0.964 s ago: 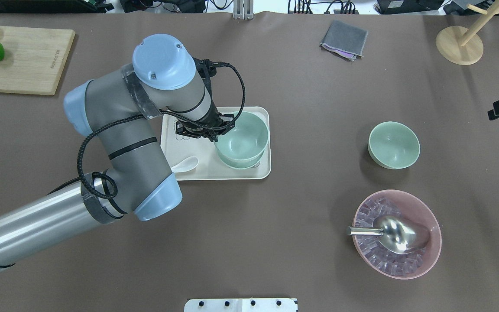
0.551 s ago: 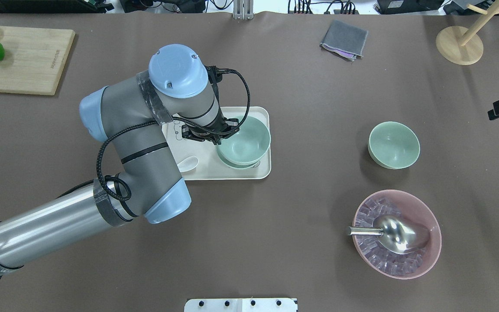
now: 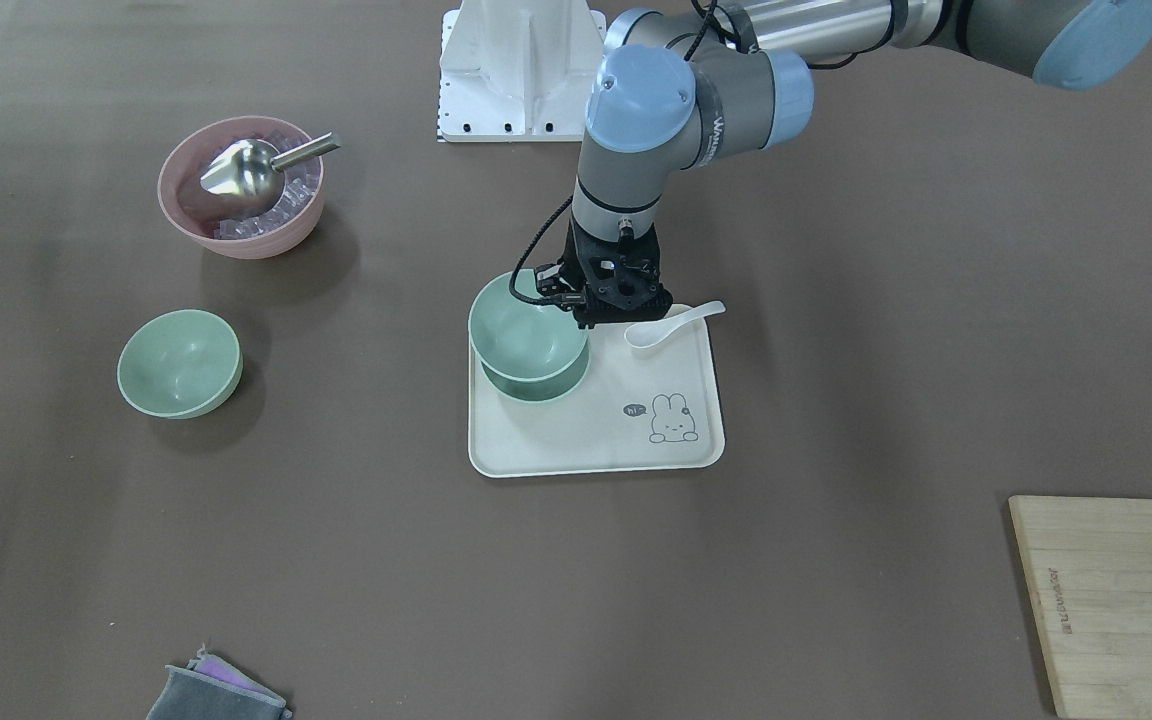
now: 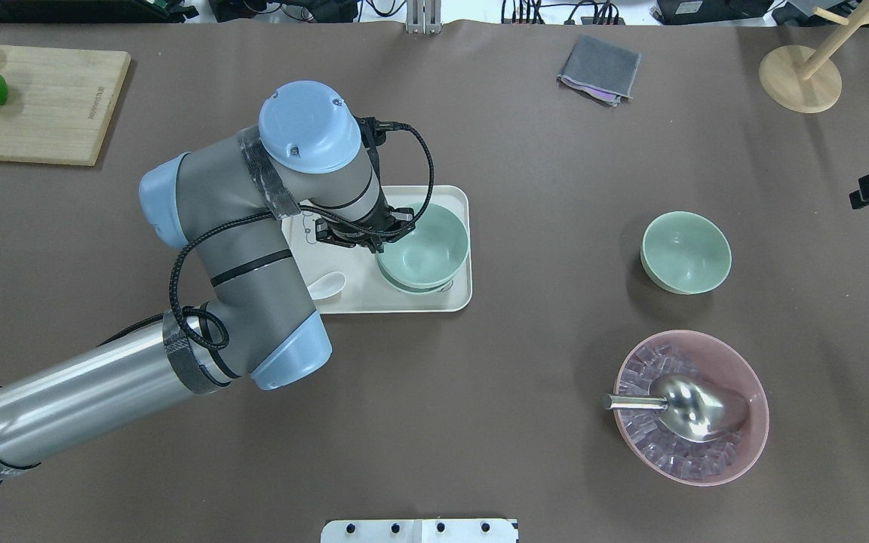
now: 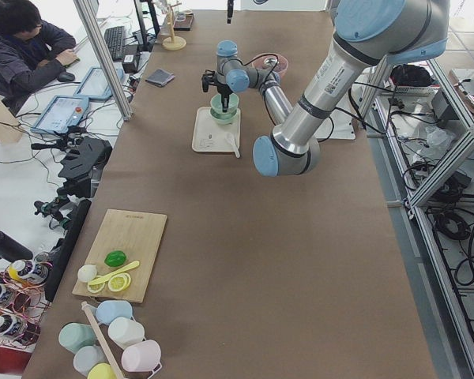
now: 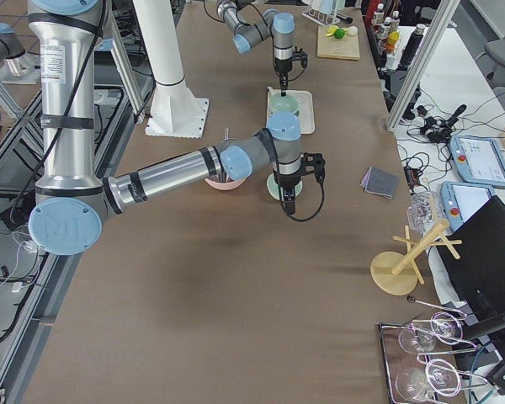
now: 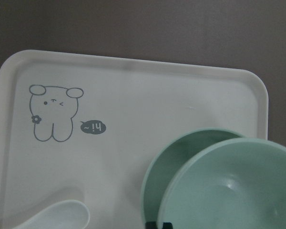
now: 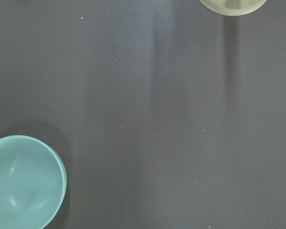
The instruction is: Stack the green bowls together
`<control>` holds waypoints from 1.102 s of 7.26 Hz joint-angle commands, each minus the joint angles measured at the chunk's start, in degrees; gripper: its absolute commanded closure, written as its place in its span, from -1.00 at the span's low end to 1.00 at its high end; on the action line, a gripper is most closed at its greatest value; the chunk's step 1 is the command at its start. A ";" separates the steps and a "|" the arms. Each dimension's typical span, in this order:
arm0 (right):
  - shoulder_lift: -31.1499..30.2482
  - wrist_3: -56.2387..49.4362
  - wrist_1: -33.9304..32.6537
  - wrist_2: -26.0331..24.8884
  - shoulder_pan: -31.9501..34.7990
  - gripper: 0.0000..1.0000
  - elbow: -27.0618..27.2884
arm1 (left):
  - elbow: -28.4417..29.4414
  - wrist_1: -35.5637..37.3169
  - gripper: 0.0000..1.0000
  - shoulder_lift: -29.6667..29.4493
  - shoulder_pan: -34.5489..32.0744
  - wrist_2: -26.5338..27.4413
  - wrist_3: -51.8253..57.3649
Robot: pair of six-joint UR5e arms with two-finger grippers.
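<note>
**Here: second bowl seating into the first, rim grip by the left hand**

The left hand [image 4: 382, 241] pinches the near rim of the upper bowl [image 4: 425, 245], apparently one finger inside the wall and one outside. This bowl sits partly inside the lower bowl [image 3: 536, 388], directly below and just beyond the hand. In the left wrist view it is off-centre, so the nesting is judged incomplete. Only the lower bowl rests on the tray [image 3: 586, 440], and a white spoon [image 3: 671, 325] lies just beside the hand. The third bowl [image 4: 686, 253] stands alone on the tabletop [image 4: 525, 392], well apart from the left hand. The right hand [image 6: 288, 202] hangs near that bowl; whether it is spread or pressed together cannot be told.

Handling. The green bowls look like thin, stiff plastic, so they are probably light and unlikely to break. Their smooth matte walls probably offer little friction. The rim is the only practical place to take hold, and a bowl held there may tilt. A tilted bowl could wedge in its partner or drag it up on release.

Contents. The upper and third bowls are empty, and the lower one holds only the upper. The pink bowl [image 4: 763, 407], far from the left hand, holds clear cubes [image 4: 661, 452] and a metal scoop [image 4: 695, 407].
</note>
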 commanded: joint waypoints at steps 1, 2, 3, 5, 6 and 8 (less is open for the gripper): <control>0.00 0.00 0.00 0.00 -0.09 -1.00 0.00 | 0.21 -0.22 1.00 0.04 0.00 -0.03 0.21; 0.00 0.00 0.00 -0.09 0.00 -0.99 0.00 | 0.30 -0.22 1.00 -0.05 0.00 -0.03 0.30; 0.00 0.00 0.00 -0.09 0.00 -1.00 0.00 | 0.91 -1.18 1.00 -0.05 0.00 -0.03 0.30; 0.00 0.00 0.00 -0.09 0.00 -0.99 -0.09 | 3.36 -4.78 1.00 -0.14 0.00 -0.03 0.30; 0.00 0.00 0.00 -0.17 0.00 -1.00 -0.09 | 3.81 -5.32 1.00 -0.05 0.00 -0.03 0.30; 0.00 0.00 0.00 -0.17 0.00 -0.99 -0.09 | 3.81 -5.32 1.00 0.30 0.00 -0.03 0.39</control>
